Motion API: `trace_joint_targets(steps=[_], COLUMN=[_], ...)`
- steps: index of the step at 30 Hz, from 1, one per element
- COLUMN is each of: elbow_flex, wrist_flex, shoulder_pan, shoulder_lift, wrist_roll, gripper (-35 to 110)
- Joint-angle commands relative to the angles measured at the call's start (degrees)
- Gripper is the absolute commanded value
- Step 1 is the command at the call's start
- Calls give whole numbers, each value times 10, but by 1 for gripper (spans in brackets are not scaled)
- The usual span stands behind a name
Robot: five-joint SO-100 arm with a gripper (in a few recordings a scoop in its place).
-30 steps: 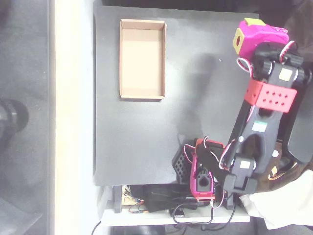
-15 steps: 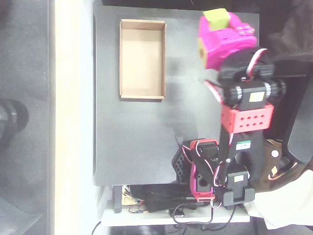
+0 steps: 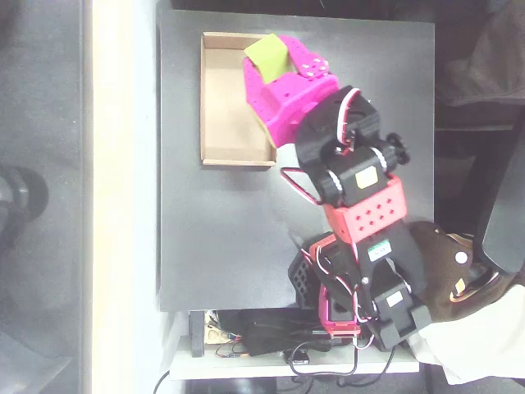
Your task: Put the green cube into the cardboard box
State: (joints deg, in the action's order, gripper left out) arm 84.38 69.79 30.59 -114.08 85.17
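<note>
One matte black worktop (image 3: 230, 230) carries the cardboard box (image 3: 221, 107); above the box's right wall, magenta fingers (image 3: 275, 70) pinch the green cube (image 3: 265, 57). Left of the box runs a pale strip (image 3: 123, 197).

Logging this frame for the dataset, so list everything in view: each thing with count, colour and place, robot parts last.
Small lime-green cube: one, yellow-green, held at the end effector's tip over the box's upper right edge.
Shallow tan cardboard box: one, light brown, upper left of the mat.
Flat black mat: one, black, under box and arm.
Loose cables: a bundle, black, bottom edge by the arm's base.
Arm: one, black and red, reaching up from the bottom.
End effector: one, magenta, shut on the cube.
</note>
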Motion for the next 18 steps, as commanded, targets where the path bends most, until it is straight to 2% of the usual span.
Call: trace_joint_targets(steps=[1,18], elbow_flex=[3,3], wrist_flex=[-5,-6], shoulder_pan=[21,22], shoulder_lift=[12,232], wrist_roll=[4,10], gripper=[3,3])
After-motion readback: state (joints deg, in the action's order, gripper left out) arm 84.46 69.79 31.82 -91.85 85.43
